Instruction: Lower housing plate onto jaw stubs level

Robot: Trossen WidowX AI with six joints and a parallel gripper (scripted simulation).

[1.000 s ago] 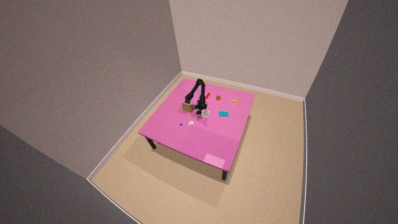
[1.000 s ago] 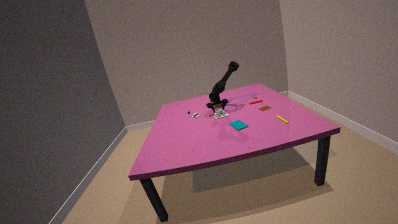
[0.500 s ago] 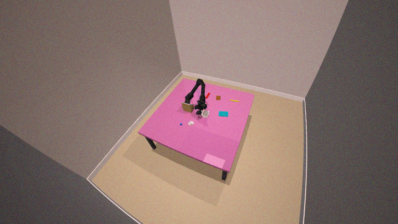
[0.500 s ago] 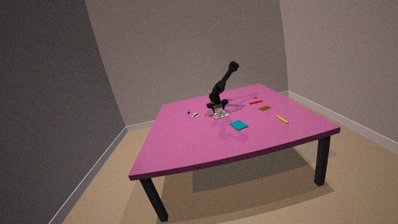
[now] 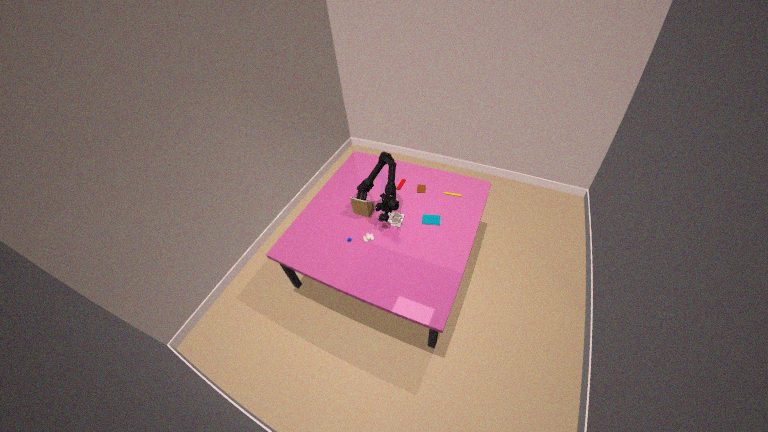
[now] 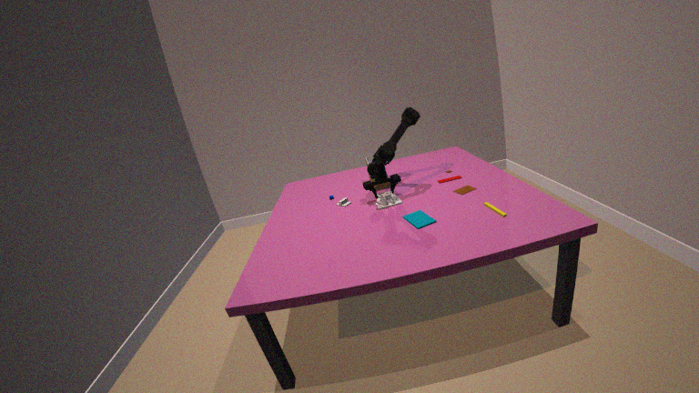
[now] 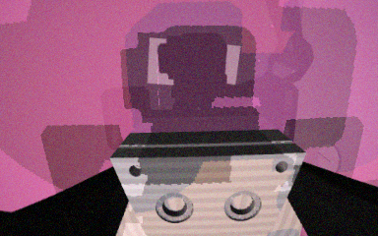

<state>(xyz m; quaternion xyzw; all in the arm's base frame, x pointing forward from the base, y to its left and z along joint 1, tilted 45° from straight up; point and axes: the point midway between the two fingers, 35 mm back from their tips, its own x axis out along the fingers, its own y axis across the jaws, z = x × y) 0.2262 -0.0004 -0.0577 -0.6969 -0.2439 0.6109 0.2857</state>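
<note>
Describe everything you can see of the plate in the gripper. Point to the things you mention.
The plate [image 6: 381, 186] [image 7: 212, 196] is held between the black fingers of the gripper [image 5: 390, 213] [image 6: 384, 193] [image 7: 206, 167], one at each side, above the white base [image 5: 395, 219] [image 6: 389, 202]. The wrist view shows a pale, finely ribbed face, patched with shadow, with two small dark holes near its corners, two grey-ringed round openings and a dark edge. Its material is unclear; I cannot tell whether it touches the stubs.
</note>
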